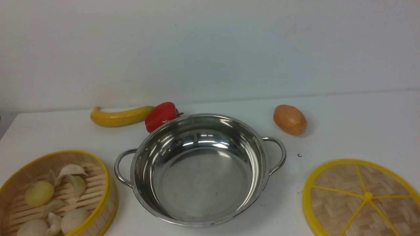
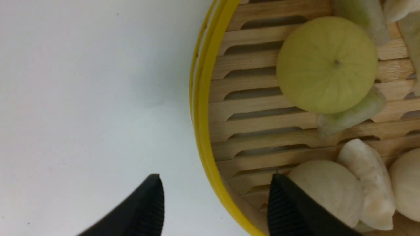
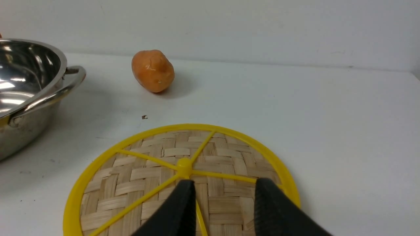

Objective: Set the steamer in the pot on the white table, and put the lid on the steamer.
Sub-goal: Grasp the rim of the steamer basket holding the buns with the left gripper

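The steamer [image 1: 95,183], a yellow-rimmed bamboo basket holding pale buns and dumplings, sits at the front left of the white table [image 1: 344,131]. The shiny steel pot [image 1: 197,183] stands empty in the middle. The woven lid [image 1: 341,200] lies flat at the front right. Neither arm shows in the front view. In the left wrist view my left gripper [image 2: 216,178] is open and straddles the steamer's rim [image 2: 200,98], one finger outside over the table, the other inside by a bun [image 2: 328,190]. My right gripper [image 3: 224,182] is held part open in front of the lid [image 3: 157,170], pointing forward.
A yellow banana-shaped fruit [image 1: 119,116] and a red pepper [image 1: 160,114] lie just behind the pot. A brown potato [image 1: 290,119] rests behind the lid, right of the pot's handle [image 1: 279,154]. A pale wall closes the table's far edge.
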`<state>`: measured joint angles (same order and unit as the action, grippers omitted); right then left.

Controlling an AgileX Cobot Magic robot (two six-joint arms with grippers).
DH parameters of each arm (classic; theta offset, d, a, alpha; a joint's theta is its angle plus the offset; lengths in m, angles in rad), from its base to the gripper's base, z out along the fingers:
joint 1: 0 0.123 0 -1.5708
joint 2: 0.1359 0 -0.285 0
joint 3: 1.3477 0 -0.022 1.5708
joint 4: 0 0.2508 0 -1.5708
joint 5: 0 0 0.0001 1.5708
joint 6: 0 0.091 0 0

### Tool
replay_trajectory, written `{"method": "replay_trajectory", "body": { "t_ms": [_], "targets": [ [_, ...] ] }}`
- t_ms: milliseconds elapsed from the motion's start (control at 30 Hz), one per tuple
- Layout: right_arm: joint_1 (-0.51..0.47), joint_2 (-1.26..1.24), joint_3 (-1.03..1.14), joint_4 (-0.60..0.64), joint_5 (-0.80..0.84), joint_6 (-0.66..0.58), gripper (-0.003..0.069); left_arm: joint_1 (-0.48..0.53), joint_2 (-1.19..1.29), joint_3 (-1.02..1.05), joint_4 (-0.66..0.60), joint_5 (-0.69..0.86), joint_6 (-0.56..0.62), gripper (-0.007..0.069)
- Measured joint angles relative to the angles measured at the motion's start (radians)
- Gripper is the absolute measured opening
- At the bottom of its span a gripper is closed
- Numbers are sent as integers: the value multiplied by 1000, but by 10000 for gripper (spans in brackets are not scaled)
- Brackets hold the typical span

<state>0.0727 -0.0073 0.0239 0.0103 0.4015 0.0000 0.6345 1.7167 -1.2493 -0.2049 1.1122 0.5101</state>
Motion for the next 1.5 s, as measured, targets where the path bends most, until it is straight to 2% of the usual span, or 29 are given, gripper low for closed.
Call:
{"method": "replay_trajectory", "body": {
  "t_ms": [1033, 1167, 1333, 1467, 1500],
  "targets": [
    [0, 0, 0, 0, 0, 0, 241, -10, 162, 0, 0, -124, -11, 393],
    [0, 0, 0, 0, 0, 0, 241, -10, 170, 0, 0, -136, -11, 358],
    [0, 0, 0, 0, 0, 0, 241, -10, 212, -1, 0, -149, -10, 276],
    [0, 0, 0, 0, 0, 0, 241, -10, 234, -4, -38, -147, 7, 141],
    [0, 0, 0, 0, 0, 0, 241, -10, 234, -6, -40, -147, 11, 132]
  ]
}}
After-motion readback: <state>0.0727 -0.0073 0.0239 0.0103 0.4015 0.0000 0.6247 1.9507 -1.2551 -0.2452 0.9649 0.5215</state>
